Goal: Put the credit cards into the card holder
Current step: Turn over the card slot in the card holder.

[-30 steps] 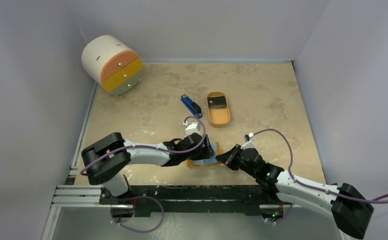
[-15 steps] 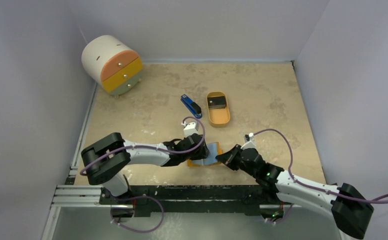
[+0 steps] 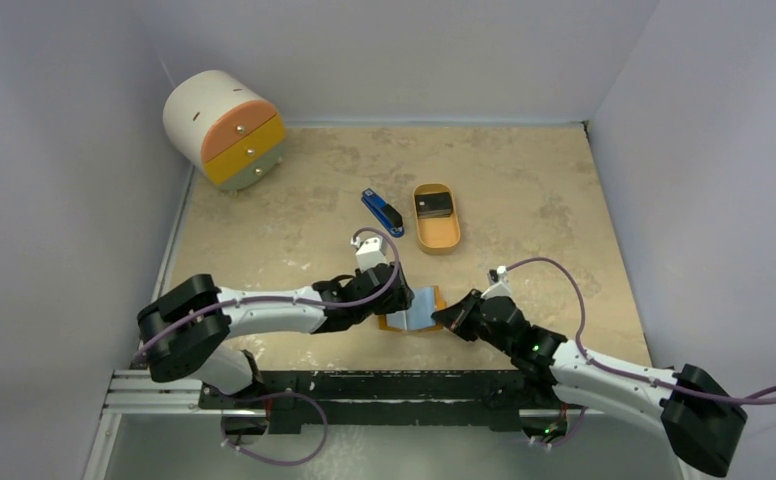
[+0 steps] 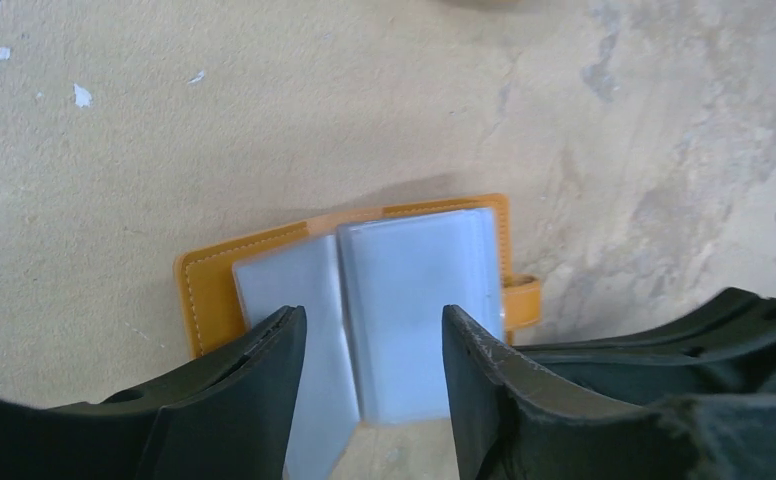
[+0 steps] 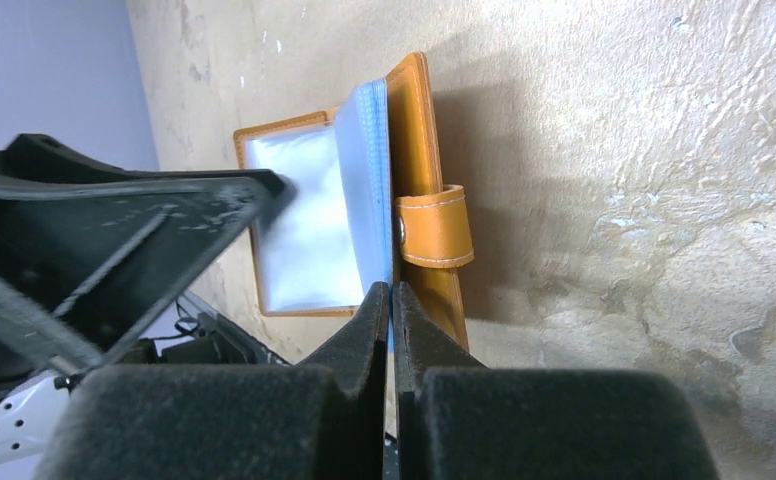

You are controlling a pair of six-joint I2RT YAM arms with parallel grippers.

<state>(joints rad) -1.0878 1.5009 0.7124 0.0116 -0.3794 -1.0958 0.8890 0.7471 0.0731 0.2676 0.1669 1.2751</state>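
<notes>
The orange card holder [image 3: 396, 322] lies open near the table's front edge, its clear sleeves [image 4: 404, 300] showing. In the right wrist view its right cover [image 5: 416, 150] and snap strap [image 5: 434, 228] stand tilted up. My right gripper [image 3: 444, 318] is shut on the edge of the sleeve stack [image 5: 374, 180], the fingertips [image 5: 376, 310] pressed together. My left gripper [image 4: 369, 325] hovers open over the left half, nothing between its fingers. Dark credit cards [image 3: 434, 205] lie in the oval tray further back.
The orange oval tray [image 3: 438, 237] sits mid-table with a blue-and-black stapler [image 3: 383, 212] to its left. A round white cabinet with orange and yellow drawers [image 3: 224, 128] stands at the back left. Grey walls close in the table on three sides.
My left gripper has drawn back a little to the left, still over the card holder, jaws a little narrower. The sleeves now show more from above. The right gripper has kept its place and grip.
</notes>
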